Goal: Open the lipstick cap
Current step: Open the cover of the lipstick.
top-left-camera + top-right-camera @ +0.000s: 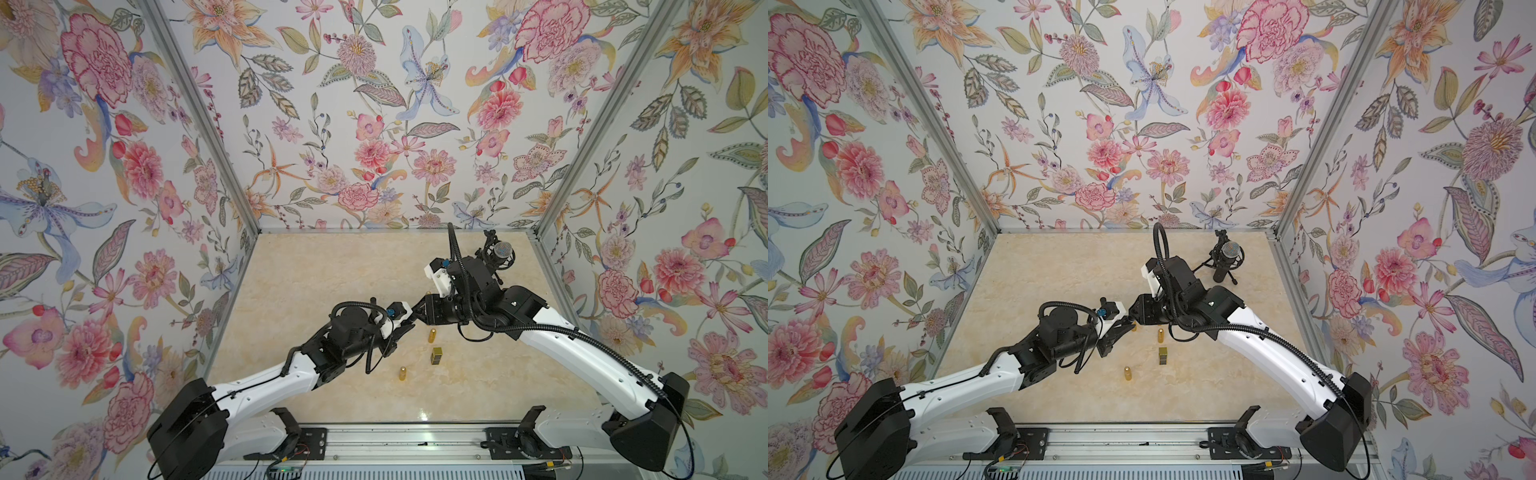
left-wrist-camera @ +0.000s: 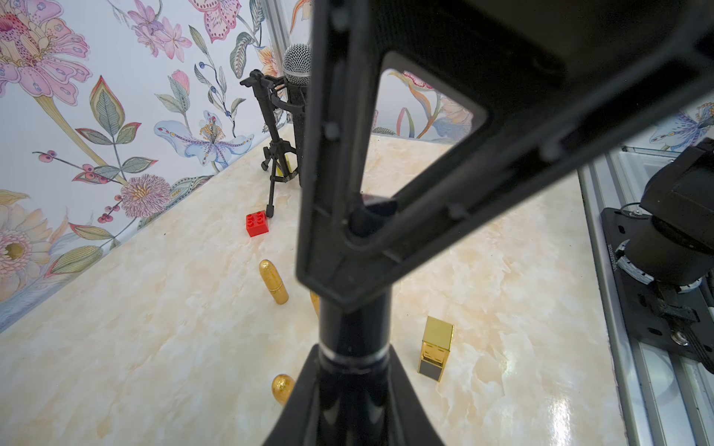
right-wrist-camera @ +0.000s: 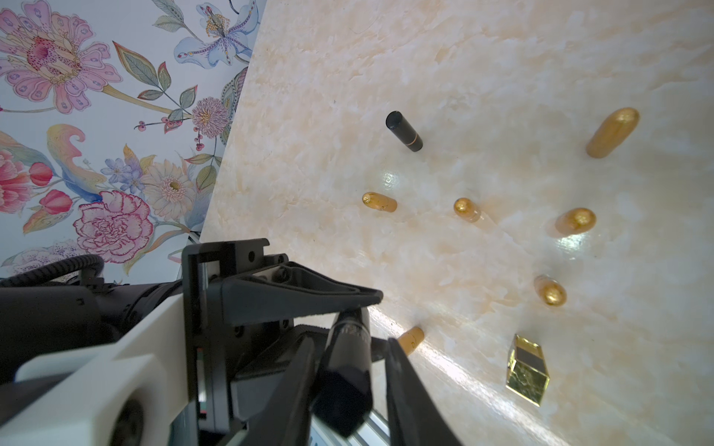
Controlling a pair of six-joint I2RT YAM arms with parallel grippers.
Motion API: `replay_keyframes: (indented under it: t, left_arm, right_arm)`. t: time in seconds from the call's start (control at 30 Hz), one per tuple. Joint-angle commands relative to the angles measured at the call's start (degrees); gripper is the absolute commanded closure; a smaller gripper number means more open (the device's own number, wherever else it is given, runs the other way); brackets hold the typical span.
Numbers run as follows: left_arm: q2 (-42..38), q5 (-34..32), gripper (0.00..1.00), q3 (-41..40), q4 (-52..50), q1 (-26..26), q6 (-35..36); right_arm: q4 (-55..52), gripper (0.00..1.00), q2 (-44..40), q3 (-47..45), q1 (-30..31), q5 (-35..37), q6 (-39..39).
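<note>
The left gripper (image 2: 353, 349) is clamping the lipstick (image 2: 353, 320) tight. The right gripper (image 3: 349, 343) is narrowly flanking the cap (image 3: 342, 397); whether it is gripping cannot be told.

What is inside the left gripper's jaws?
A black lipstick with a silver band, clamped by the left gripper. Its far end is hidden behind the right gripper.

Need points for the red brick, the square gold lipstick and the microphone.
red brick (image 2: 257, 224), left wrist view, middle of the block.
square gold lipstick (image 2: 437, 340), left wrist view, on its gold upper section.
microphone (image 1: 1231, 251), in a top view, on the mesh head.
</note>
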Motion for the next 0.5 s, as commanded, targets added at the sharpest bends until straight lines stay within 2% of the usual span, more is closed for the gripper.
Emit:
replay_keyframes:
  t: [0.0, 0.3, 0.47]
  left_arm:
    - [-0.90, -1.29, 0.95, 1.24, -0.74, 0.42, -0.59]
    - [-0.59, -1.71, 0.95, 1.31, -1.40, 0.40, -0.95]
    - [-1.47, -2.56, 0.95, 0.76, -1.98, 0.43, -1.40]
  right_arm:
    - [1.42, 0.68, 0.68, -0.53, 0.44, -0.81, 0.28]
    - [1.52, 0.76, 0.61, -0.18, 0.40, -0.42, 0.47]
    - [1.50, 0.76, 0.26, 0.25, -0.01, -0.37, 0.55]
